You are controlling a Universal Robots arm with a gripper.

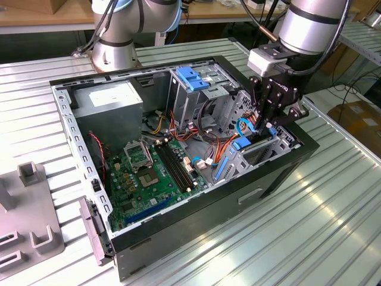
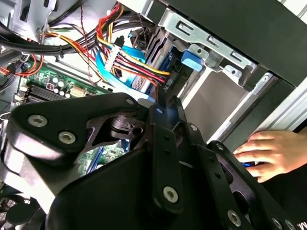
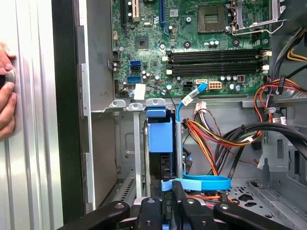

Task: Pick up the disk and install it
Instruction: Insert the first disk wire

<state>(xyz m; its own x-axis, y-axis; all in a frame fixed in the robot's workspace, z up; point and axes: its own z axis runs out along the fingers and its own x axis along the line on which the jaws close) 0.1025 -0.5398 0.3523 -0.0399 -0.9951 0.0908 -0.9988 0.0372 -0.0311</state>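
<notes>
One arm is reaching down into the open case (image 1: 280, 179), and I'm seeing its gripper (image 1: 269, 126) sitting low at the drive bay on the exterior view's right. The disk (image 3: 159, 136) is standing on edge in that bay, its blue frame facing me in the first wrist view, with the gripper (image 3: 168, 211) right at its near end. The fingers seem to be closing around it, though I cannot tell for sure. A hand (image 2: 271, 155) is resting on the table (image 1: 309, 238) beside the case.
</notes>
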